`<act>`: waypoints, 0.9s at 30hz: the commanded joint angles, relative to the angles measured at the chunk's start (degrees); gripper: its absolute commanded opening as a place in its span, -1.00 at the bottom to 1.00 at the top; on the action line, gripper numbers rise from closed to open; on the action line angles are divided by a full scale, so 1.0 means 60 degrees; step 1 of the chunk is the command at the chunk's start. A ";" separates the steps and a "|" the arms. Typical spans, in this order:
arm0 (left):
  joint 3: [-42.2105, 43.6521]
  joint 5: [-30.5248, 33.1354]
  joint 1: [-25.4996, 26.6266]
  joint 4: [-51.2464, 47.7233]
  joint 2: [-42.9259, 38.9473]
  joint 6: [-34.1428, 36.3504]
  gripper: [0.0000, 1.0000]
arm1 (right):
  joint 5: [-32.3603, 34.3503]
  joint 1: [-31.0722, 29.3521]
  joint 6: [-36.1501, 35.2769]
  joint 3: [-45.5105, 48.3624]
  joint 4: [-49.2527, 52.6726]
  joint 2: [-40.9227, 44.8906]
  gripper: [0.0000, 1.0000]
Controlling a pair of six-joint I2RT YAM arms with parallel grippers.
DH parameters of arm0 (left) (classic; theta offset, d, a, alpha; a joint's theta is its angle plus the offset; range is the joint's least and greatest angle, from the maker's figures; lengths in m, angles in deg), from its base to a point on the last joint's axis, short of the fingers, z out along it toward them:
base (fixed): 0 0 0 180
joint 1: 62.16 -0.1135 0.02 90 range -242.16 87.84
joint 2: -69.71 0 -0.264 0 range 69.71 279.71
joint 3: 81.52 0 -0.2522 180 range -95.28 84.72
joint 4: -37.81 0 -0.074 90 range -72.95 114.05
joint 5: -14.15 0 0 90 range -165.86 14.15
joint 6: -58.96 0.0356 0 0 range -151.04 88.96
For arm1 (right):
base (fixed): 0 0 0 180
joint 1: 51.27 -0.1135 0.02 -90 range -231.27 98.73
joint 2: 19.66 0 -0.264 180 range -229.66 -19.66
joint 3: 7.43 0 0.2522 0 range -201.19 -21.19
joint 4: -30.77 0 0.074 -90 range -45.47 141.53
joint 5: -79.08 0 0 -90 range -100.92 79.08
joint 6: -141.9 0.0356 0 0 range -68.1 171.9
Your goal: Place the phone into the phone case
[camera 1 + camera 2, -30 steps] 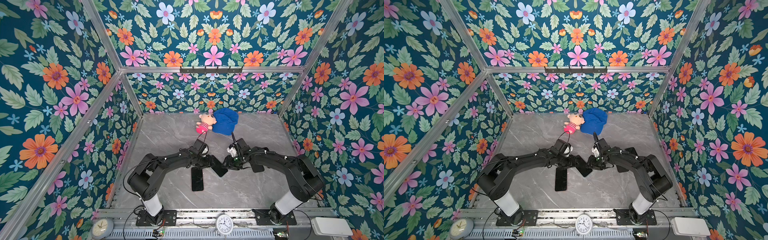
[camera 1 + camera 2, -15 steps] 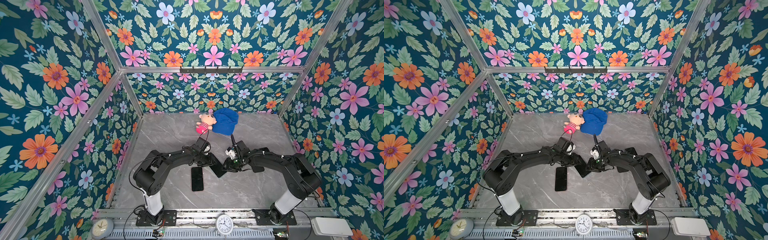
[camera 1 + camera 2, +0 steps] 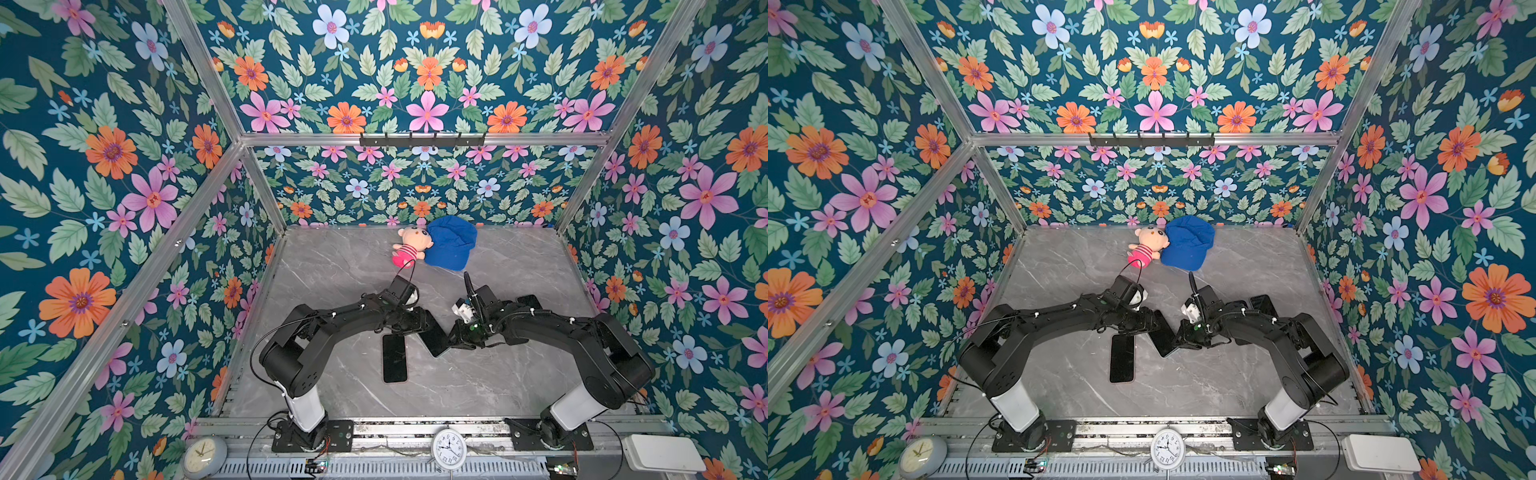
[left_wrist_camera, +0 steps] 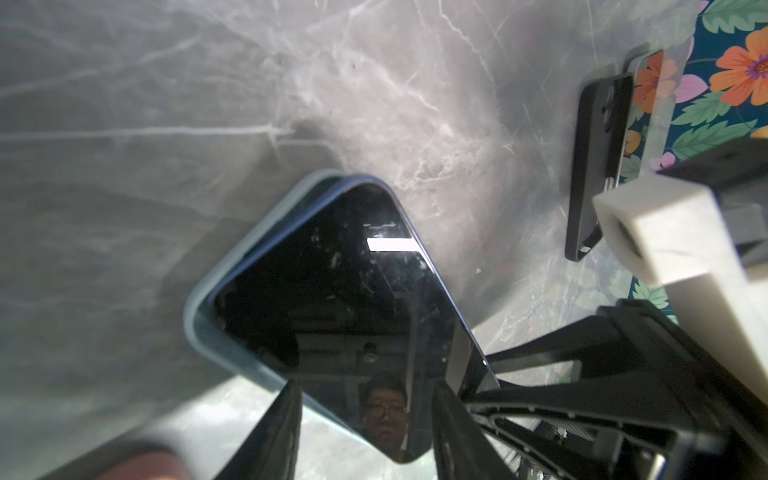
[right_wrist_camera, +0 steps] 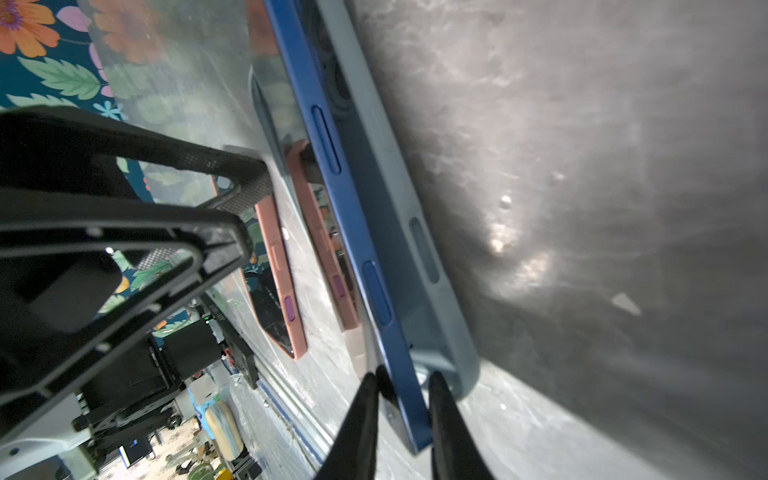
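Lately, right gripper (image 5: pixel 403 374) closed down to pinch the phone's corner alone while left gripper (image 4: pixel 365 388) kept gripping the phone across its width; seating looked underway, unfinished.

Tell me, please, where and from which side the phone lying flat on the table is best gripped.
Probably across its two long edges, near the end closest to the arm bases, coming straight down. The cased phone lies flat, screen up, so only its thin sides offer opposing faces. Its far end sits under the left arm, so the near half is freer.
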 commanded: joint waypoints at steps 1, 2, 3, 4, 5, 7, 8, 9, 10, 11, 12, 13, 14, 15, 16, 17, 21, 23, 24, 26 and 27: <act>0.0209 0.0162 0.0017 -0.0173 -0.0282 -0.0115 0.06 | -0.0067 -0.0012 0.0148 0.0003 -0.0207 -0.0050 -0.61; 0.0300 0.0159 0.0047 -0.0167 -0.0349 -0.0137 0.06 | -0.0071 -0.0028 0.0148 -0.0008 -0.0206 -0.0064 -0.61; 0.0378 0.0147 0.0080 -0.0148 -0.0407 -0.0194 0.06 | -0.0076 -0.0028 0.0135 -0.0012 -0.0207 -0.0057 -0.62; 0.0476 0.0122 0.0119 -0.0103 -0.0453 -0.0240 0.06 | -0.0042 -0.0030 0.0120 -0.0033 -0.0154 -0.0052 -0.62; 0.0565 0.0097 0.0160 -0.0035 -0.0479 -0.0302 0.06 | 0.0006 -0.0029 0.0091 -0.0048 -0.0084 -0.0050 -0.62; 0.0725 0.0033 0.0249 0.0148 -0.0479 -0.0430 0.06 | 0.0137 -0.0046 0.0019 -0.0102 0.0062 -0.0021 -0.61; 0.0801 0.0001 0.0271 0.0245 -0.0472 -0.0486 0.06 | 0.0231 -0.0060 -0.0032 -0.0106 0.0144 -0.0006 -0.62; 0.0852 -0.0011 0.0298 0.0318 -0.0457 -0.0527 0.06 | 0.0311 -0.0064 -0.0063 -0.0131 0.0204 0.0008 -0.61; 0.0896 -0.0035 0.0303 0.0406 -0.0440 -0.0562 0.06 | 0.0382 -0.0090 -0.0093 -0.0143 0.0247 -0.0006 -0.61; 0.0928 -0.0053 0.0310 0.0467 -0.0428 -0.0592 0.06 | 0.0446 -0.0118 -0.0126 -0.0147 0.0281 -0.0032 -0.61; 0.0955 -0.0090 0.0335 0.0521 -0.0413 -0.0606 0.06 | 0.0525 -0.0146 -0.0155 -0.0155 0.0339 -0.0070 -0.61; 0.0970 -0.0111 0.0337 0.0554 -0.0378 -0.0623 0.06 | 0.0614 -0.0210 -0.0199 -0.0174 0.0397 -0.0104 -0.61; 0.0974 -0.0133 0.0341 0.0576 -0.0369 -0.0623 0.06 | 0.0724 -0.0282 -0.0227 -0.0197 0.0481 -0.0150 -0.61; 0.0974 -0.0136 0.0349 0.0582 -0.0355 -0.0632 0.06 | 0.0807 -0.0358 -0.0254 -0.0220 0.0526 -0.0184 -0.62; 0.0988 -0.0149 0.0353 0.0619 -0.0341 -0.0637 0.06 | 0.0866 -0.0434 -0.0258 -0.0221 0.0551 -0.0216 -0.61; 0.0989 -0.0156 0.0354 0.0642 -0.0307 -0.0637 0.06 | 0.0915 -0.0495 -0.0240 -0.0232 0.0551 -0.0253 -0.61; 0.0989 -0.0218 0.0356 0.0732 -0.0195 -0.0647 0.06 | 0.0986 -0.0660 -0.0203 -0.0243 0.0599 -0.0284 -0.59; 0.0989 -0.0221 0.0353 0.0750 -0.0164 -0.0630 0.06 | 0.1098 -0.0676 -0.0254 -0.0298 0.0786 -0.0211 -0.49; 0.0989 -0.0211 0.0359 0.0747 -0.0164 -0.0624 0.06 | 0.1176 -0.0675 -0.0297 -0.0341 0.0906 -0.0165 -0.41; 0.1000 -0.0195 0.0354 0.0726 -0.0164 -0.0612 0.06 | 0.1345 -0.0667 -0.0382 -0.0449 0.1190 -0.0020 -0.24; 0.1003 -0.0165 0.0354 0.0710 -0.0164 -0.0607 0.06 | 0.1398 -0.0672 -0.0427 -0.0508 0.1318 0.0040 -0.20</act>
